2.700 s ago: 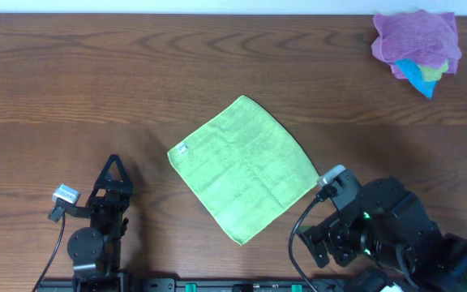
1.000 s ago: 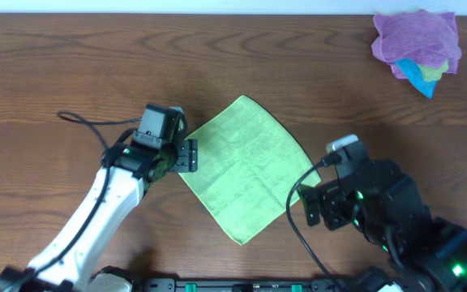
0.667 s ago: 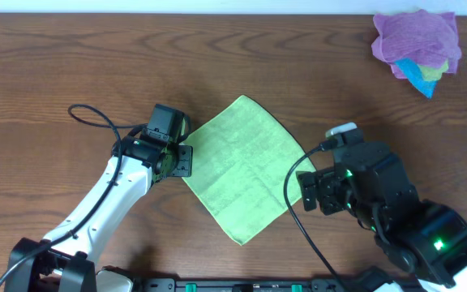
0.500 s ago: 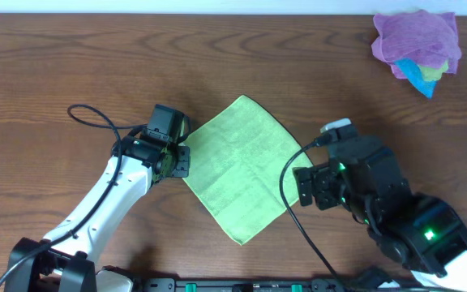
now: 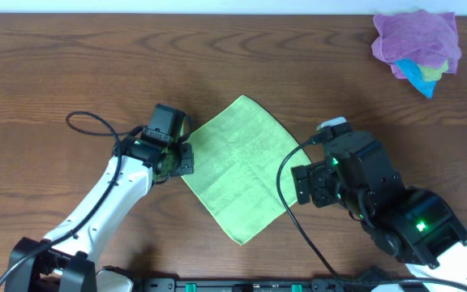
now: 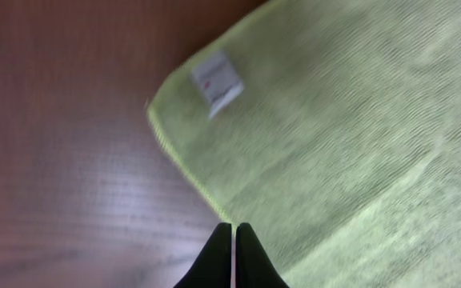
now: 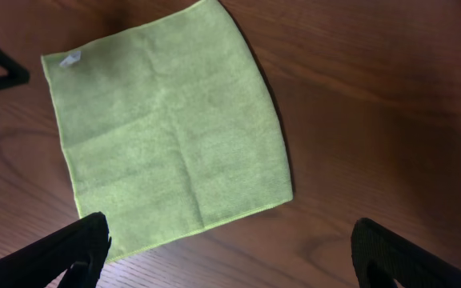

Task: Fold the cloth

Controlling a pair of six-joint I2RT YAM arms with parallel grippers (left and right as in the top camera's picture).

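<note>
The lime-green cloth (image 5: 242, 166) lies flat as a diamond on the wooden table (image 5: 71, 73). My left gripper (image 5: 186, 158) sits at its left corner. In the left wrist view the cloth (image 6: 342, 136) fills the right side, with its white tag (image 6: 217, 80) near the corner. There my left gripper (image 6: 233, 228) is shut, its tips hovering above the cloth's hem. My right gripper (image 5: 305, 185) hovers open beside the cloth's right corner. In the right wrist view the cloth (image 7: 166, 128) spreads ahead of my wide right gripper (image 7: 234, 256), which holds nothing.
A bundle of purple, blue and yellow-green cloths (image 5: 416, 45) sits at the far right back corner of the table. The left arm's cable (image 5: 87, 122) loops over the table to the left of the cloth.
My left gripper has closed at the cloth's left corner after reaching it. My right arm has edged forward toward the right corner, still open.
</note>
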